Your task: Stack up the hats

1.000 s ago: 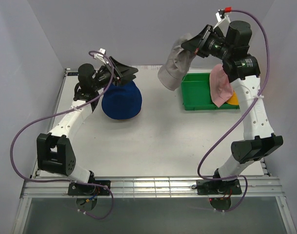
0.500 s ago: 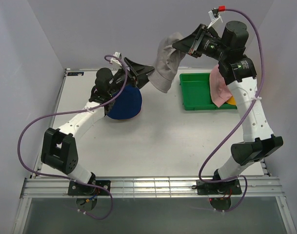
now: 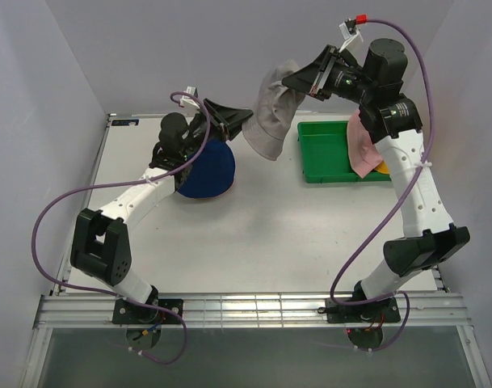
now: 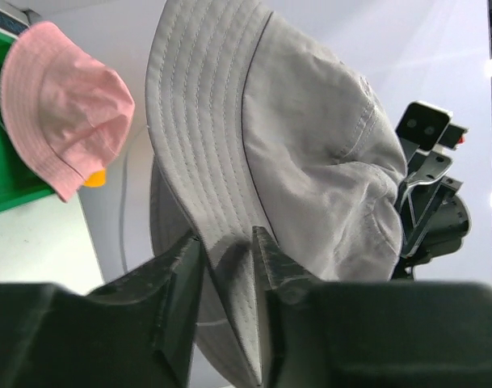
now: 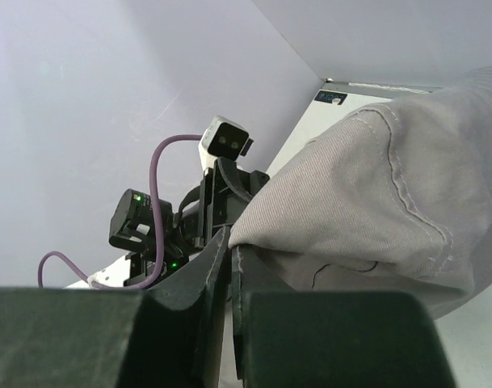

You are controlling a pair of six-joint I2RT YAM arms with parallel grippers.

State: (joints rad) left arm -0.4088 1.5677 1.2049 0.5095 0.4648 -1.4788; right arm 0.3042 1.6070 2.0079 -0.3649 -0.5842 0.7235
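Observation:
My right gripper (image 3: 294, 81) is raised high at the back and is shut on the crown of a grey hat (image 3: 270, 121), which hangs in the air. My left gripper (image 3: 244, 118) reaches up to the hat's lower left. In the left wrist view the grey brim (image 4: 221, 202) runs between my left gripper's (image 4: 227, 242) fingers, jaws open with a gap still showing. A blue hat (image 3: 207, 171) lies on the table under the left arm. A pink hat (image 3: 363, 145) drapes over the green tray, with a yellow-orange hat (image 3: 385, 167) peeking out below it.
The green tray (image 3: 322, 153) stands at the back right of the white table. The booth's walls close in at the back and on both sides. Purple cables loop off both arms.
The left arm swung right from above the blue hat to the grey hat's brim and its jaws narrowed. The right gripper carried the grey hat left and a little higher.

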